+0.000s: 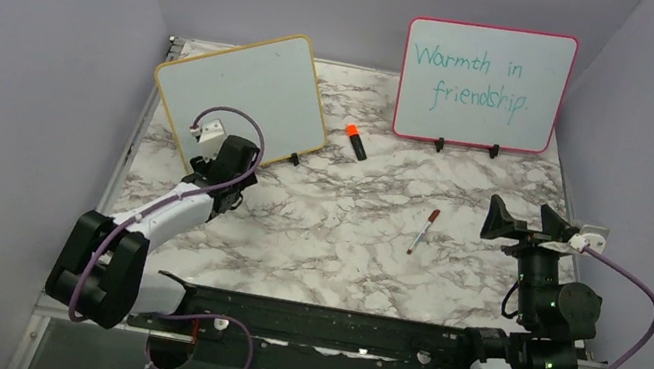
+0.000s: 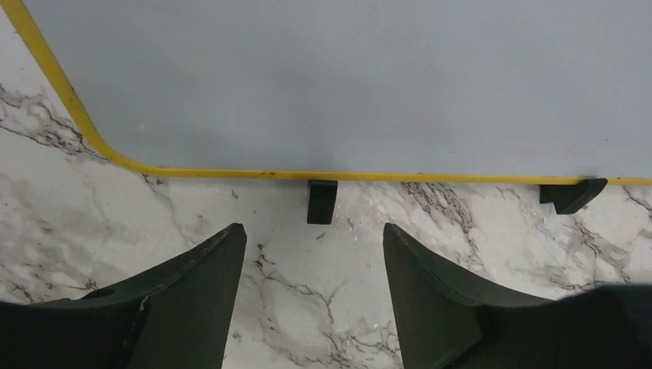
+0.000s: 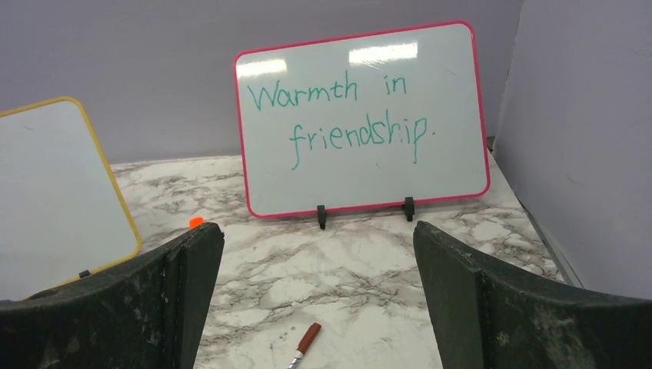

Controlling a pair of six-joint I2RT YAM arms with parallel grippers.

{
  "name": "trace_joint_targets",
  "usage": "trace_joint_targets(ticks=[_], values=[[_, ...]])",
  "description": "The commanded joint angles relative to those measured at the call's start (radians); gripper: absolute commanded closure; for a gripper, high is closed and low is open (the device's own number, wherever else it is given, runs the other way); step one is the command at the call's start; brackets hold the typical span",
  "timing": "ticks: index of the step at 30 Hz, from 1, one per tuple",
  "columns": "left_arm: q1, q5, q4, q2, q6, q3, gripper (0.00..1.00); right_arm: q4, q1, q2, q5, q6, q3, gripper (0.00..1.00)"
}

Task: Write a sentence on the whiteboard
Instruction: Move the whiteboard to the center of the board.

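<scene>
At the far left of the marble table [image 1: 321,255], the whiteboard [image 1: 242,94] is standing on its black clip feet [image 2: 321,201], leaning back and turned at an angle toward the left arm, probably so that its face is offering itself for writing. Its surface is showing blank, so the writing is judged not yet begun. The left gripper [image 2: 314,229] is hovering low over the marble just in front of the board's bottom yellow edge, its forearm reaching forward from the base and its wrist pointing at the board. Its claw is gaping wide and gripping nothing, with one clip foot lying in line with the gap.

Moving right, an orange-capped marker [image 1: 356,141] is lying near the board's right corner, and a thinner red-capped pen [image 1: 423,230] is lying out on the open marble, both likely waiting as writing tools. Behind them a pink-framed board [image 1: 483,85] with teal words is standing upright at the back, perhaps serving as a sample. At the far right, the right gripper [image 3: 317,227] is being held high on an upright, folded arm, facing the pink-framed board, its claw spreading fully and carrying nothing.
</scene>
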Motion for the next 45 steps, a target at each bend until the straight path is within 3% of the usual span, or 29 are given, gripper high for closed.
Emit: trace_joint_targets(ticks=[1, 13, 19, 25, 35, 45], values=[[0.007, -0.072, 0.095, 0.063, -0.006, 0.034, 0.37, 0.024, 0.010, -0.016, 0.004, 0.002, -0.005, 0.00], [0.040, -0.029, 0.203, 0.210, -0.007, 0.059, 0.53, 0.024, 0.013, -0.018, 0.002, -0.003, -0.006, 0.00], [0.039, 0.004, 0.220, 0.216, -0.007, 0.047, 0.72, 0.030, 0.013, -0.016, 0.002, -0.006, -0.008, 0.00], [0.021, 0.055, 0.229, 0.182, -0.022, -0.001, 0.99, 0.034, 0.017, -0.015, 0.002, -0.005, -0.009, 0.00], [-0.095, 0.075, 0.207, 0.101, -0.073, -0.057, 1.00, 0.032, 0.021, -0.022, -0.001, -0.005, -0.007, 0.00], [-0.288, 0.003, 0.132, 0.027, -0.164, -0.070, 1.00, 0.027, 0.023, -0.030, -0.001, -0.002, -0.007, 0.00]])
